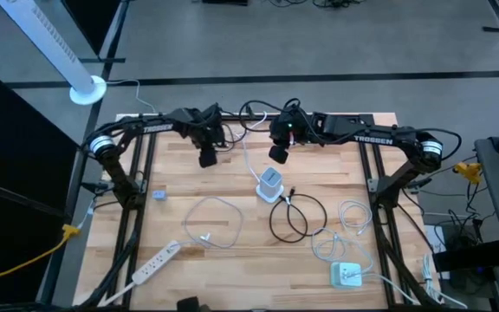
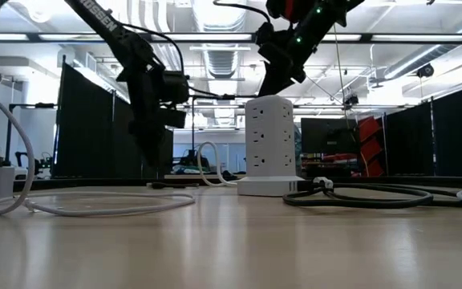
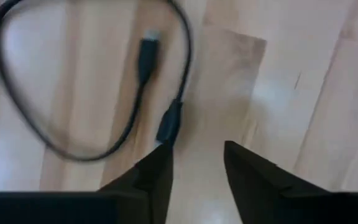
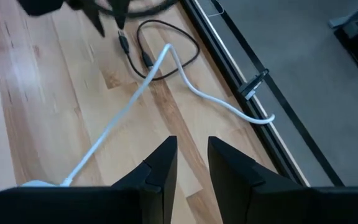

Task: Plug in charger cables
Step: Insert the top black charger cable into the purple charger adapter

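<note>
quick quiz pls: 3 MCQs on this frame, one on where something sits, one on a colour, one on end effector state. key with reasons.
1. Where does the long white power strip lie on the table, seen from the high view?
A. Near the picture's lower-left corner of the table
B. Beside the power tower
C. Under the right arm

2. What colour is the short cable lying in front of the left end effector?
A. White
B. Black
C. Yellow

3. How does the left end effector stand?
A. Shut on a plug
B. Shut on nothing
C. Open, holding nothing

Key:
1 A: the high view shows it angled by the table's lower-left edge, far from the white power tower.
2 B: the left wrist view shows a dark loop with two dark plugs on the wood.
3 C: bare wood shows between its two fingers.
</note>
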{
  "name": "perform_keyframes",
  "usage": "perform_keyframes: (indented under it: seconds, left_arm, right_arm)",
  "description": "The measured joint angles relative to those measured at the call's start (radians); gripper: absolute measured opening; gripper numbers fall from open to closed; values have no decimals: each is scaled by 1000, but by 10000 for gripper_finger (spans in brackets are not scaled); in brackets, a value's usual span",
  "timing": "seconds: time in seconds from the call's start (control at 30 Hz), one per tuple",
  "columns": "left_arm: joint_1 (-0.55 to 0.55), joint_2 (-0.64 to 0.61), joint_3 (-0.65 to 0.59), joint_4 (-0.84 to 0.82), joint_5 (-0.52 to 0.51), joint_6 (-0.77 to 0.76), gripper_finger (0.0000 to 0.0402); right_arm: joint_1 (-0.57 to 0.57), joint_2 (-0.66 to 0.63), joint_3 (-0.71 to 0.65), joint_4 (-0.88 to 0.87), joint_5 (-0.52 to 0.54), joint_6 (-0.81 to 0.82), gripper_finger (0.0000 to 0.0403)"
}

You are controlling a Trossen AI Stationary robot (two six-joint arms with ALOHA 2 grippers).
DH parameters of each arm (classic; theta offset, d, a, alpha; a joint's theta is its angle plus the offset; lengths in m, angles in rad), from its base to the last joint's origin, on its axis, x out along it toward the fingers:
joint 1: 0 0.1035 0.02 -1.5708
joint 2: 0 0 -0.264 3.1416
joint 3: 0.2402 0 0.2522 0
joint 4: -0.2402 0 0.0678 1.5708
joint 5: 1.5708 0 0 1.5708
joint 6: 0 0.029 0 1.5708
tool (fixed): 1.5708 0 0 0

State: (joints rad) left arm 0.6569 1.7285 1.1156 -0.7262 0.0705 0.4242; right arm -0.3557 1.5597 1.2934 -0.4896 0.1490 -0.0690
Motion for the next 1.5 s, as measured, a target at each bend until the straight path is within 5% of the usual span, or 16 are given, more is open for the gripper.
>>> perform_keyframes:
  seconds: [0.2, 0.73, 1.17, 1.27, 1.4, 1.5]
  left_arm:
    - [-2, 31, 0, 58, -1, 60, 165]
    - [-4, 68, -24, 141, -42, 90, 95]
    - [-3, 65, -96, 194, -70, 52, 131]
    - [-3, 62, -116, 215, -62, 4, 109]
    - [-4, 61, -118, 212, -56, -76, 25]
    - [-4, 50, -112, 201, -41, -129, 20]
  right_arm:
    - [0, 0, 0, -3, 0, 35, 90]
    - [0, 0, 0, -3, 0, 26, 106]
    - [0, 0, 0, 2, 0, 22, 91]
    - [0, 0, 0, 1, 0, 21, 94]
    - [0, 0, 0, 1, 0, 1, 101]
    - [0, -1, 14, -10, 0, -36, 106]
